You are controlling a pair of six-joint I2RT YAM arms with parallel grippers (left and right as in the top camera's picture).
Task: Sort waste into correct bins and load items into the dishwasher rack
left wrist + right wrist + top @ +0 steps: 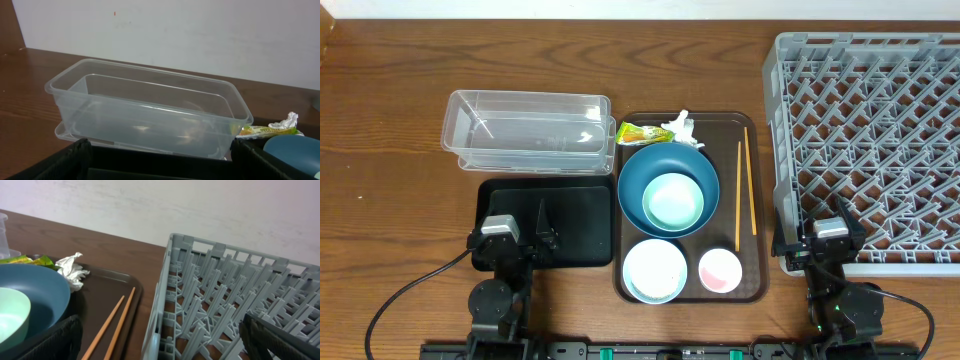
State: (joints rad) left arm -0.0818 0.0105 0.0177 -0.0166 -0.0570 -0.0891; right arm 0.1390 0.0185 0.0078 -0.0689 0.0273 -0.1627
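A large blue bowl holds a pale-green bowl on the brown serving tray. A white bowl and a pink cup stand at the tray's front. The chopsticks lie along its right side. The yellow-green wrapper and white tissue lie at its back. I see no rice grains. The clear tub stands behind the black tray. The grey rack is at the right. My left gripper is open and empty over the black tray. My right gripper is open and empty over the rack's front left corner.
The left wrist view shows the clear tub, the wrapper and the gripper over the black tray. The right wrist view shows the gripper, rack wall, chopsticks and tissue. Bare wood lies at the far left.
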